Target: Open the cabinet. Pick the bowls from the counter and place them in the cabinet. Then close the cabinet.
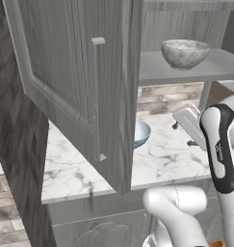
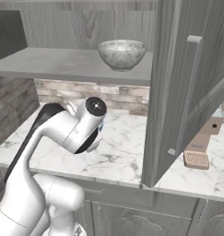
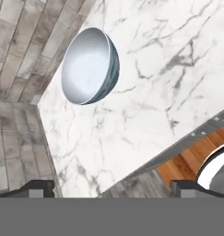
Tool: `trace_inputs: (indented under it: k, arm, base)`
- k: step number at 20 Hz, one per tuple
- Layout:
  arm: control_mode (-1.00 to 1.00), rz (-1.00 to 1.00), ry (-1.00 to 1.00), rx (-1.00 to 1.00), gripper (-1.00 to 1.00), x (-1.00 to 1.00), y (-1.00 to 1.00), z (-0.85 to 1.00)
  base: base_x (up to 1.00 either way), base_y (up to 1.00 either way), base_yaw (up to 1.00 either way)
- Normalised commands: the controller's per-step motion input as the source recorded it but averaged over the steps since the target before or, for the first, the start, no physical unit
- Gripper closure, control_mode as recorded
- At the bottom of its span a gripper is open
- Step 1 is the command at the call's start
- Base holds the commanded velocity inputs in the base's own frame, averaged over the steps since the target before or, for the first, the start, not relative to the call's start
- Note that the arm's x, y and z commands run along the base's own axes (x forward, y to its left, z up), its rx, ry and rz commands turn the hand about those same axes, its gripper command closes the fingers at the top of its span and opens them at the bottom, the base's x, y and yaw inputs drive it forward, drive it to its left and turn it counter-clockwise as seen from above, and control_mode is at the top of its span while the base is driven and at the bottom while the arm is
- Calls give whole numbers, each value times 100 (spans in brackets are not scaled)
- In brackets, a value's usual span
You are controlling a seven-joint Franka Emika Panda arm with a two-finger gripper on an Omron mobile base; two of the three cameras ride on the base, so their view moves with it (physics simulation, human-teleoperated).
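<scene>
The cabinet (image 1: pixel 65 67) stands open, both doors (image 2: pixel 187 87) swung out. The speckled grey-beige bowl (image 1: pixel 185 52) sits upright on its grey shelf (image 2: pixel 62 62), also seen as the stone-like bowl (image 2: pixel 121 54). The light blue bowl (image 3: pixel 89 64) with a white inside rests on the white marble counter (image 3: pixel 155 69) near the brick wall; the left door half hides this blue bowl (image 1: pixel 142 132). My gripper (image 3: pixel 113 189) hangs above the counter (image 1: pixel 166 159), apart from the blue bowl, its fingertips (image 3: pixel 35 188) wide apart. It is open with nothing between them.
The open left door with its bar handle (image 1: pixel 94 96) juts out over the counter beside my hand. A small tan coffee machine stands on the counter under the right door. The brick backsplash (image 2: pixel 85 92) runs behind. Base cabinets (image 1: pixel 104 226) sit below.
</scene>
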Motion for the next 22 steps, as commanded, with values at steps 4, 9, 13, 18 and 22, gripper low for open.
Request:
trace_inputs:
  k: [4,9,13,18,22]
  arm:
    - [-100,10,0,0,-100,32,4,-12]
    - [-100,9,0,1,-100,20,3,-18]
    - [-100,8,-1,0,-100,23,8,-16]
    - [-100,8,-1,0,-100,27,12,-12]
    - [-100,7,-3,0,-100,31,9,-5]
  base:
    - [0,0,0]
    - [0,0,0]
    - [0,0,0]
    - [0,0,0]
    - [0,0,0]
